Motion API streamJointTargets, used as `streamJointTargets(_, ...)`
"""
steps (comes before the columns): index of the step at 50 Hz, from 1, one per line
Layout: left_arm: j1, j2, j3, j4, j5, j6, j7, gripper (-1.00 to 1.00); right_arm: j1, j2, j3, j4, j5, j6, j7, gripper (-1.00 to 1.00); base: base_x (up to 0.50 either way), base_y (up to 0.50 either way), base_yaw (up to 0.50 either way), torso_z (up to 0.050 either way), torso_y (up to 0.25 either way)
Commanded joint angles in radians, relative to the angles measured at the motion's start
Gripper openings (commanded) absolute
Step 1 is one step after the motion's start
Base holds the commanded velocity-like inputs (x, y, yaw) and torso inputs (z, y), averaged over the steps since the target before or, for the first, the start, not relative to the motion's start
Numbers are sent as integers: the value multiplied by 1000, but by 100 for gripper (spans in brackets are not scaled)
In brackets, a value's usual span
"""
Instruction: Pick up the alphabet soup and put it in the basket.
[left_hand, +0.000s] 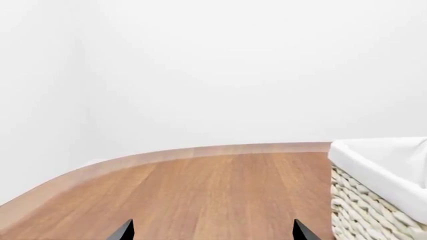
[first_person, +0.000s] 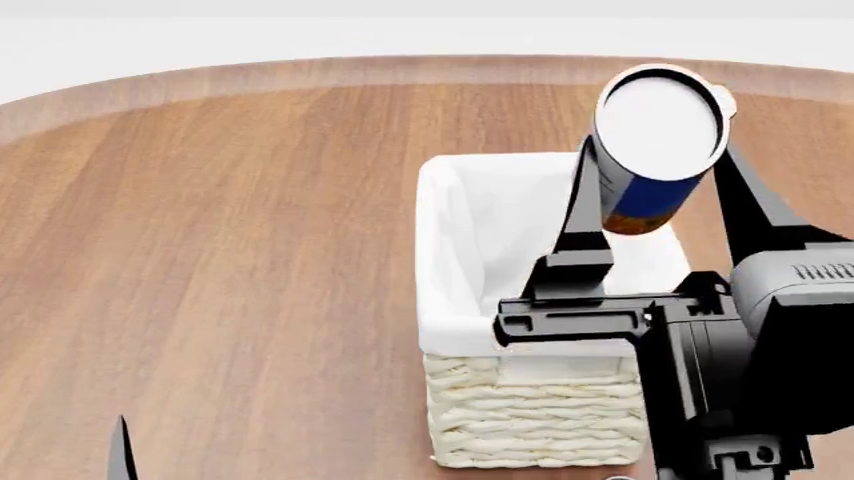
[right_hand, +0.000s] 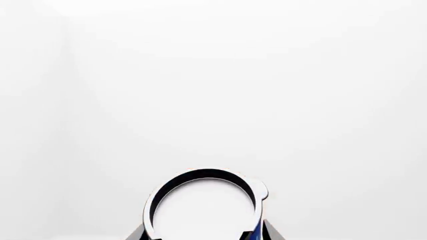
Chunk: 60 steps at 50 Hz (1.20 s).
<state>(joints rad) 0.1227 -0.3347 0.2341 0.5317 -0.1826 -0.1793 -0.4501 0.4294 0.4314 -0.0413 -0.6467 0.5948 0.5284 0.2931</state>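
The alphabet soup (first_person: 651, 160), a can with a white top and a blue label with an orange base, hangs in the air over the far right part of the basket (first_person: 461, 240). My right gripper (first_person: 654, 190) is shut on the alphabet soup, one finger on each side. In the right wrist view the alphabet soup's white top (right_hand: 203, 210) fills the space between the fingertips (right_hand: 265, 231). The basket is cream wicker with a white cloth lining; its corner (left_hand: 380, 180) shows in the left wrist view. My left gripper (left_hand: 212, 231) is open over bare wood, with nothing between its fingers.
The round wooden table (first_person: 214, 250) stretches out left of the basket, with its curved edge (left_hand: 133, 161) at the far side. A white wall lies beyond. The left fingertip (first_person: 123, 450) shows at the head view's lower left.
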Motion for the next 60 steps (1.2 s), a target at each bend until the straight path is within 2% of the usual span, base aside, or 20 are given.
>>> streamJointTargets(1, 1, -4, -2, 0, -4, 3, -4, 100, 293, -70, -139, 253, -105, 6, -61, -100, 0, 0, 0, 0, 0)
streamJointTargets(6, -3, -4, 0, -8, -5, 4, -4, 100, 374, -109, -181, 400, -148, -39, -92, -100, 0, 0, 0, 0, 2)
streamJointTargets(13, -3, -6, -1, -8, -8, 5, -6, 100, 544, -185, -219, 725, -204, -124, -143, -100, 0, 0, 0, 0, 0)
streamJointTargets(26, -1, -10, -4, -9, -13, 9, -12, 100, 866, -333, -285, 1505, -333, -437, -235, -100, 0, 0, 0, 0, 1)
streamJointTargets(30, -2, -11, -3, -10, -14, 7, -13, 100, 997, -393, -293, 1841, -351, -570, -271, -100, 0, 0, 0, 0, 3)
streamJointTargets(32, -3, -11, -3, -11, -15, 7, -13, 100, 1024, -407, -288, 1910, -346, -581, -274, -100, 0, 0, 0, 0, 0)
streamJointTargets(47, -4, -15, -2, -9, -22, 7, -16, 100, 1031, -426, -259, 1955, -406, -451, -263, -100, 0, 0, 0, 0, 1)
streamJointTargets(53, -1, -18, -5, -4, -24, 6, -20, 100, 1032, -429, -261, 1955, -432, -334, -272, -100, 0, 0, 0, 0, 0)
streamJointTargets(60, 1, -21, -9, -5, -27, 8, -23, 100, 1037, -428, -241, 1955, -474, -266, -330, -100, 0, 0, 0, 0, 1)
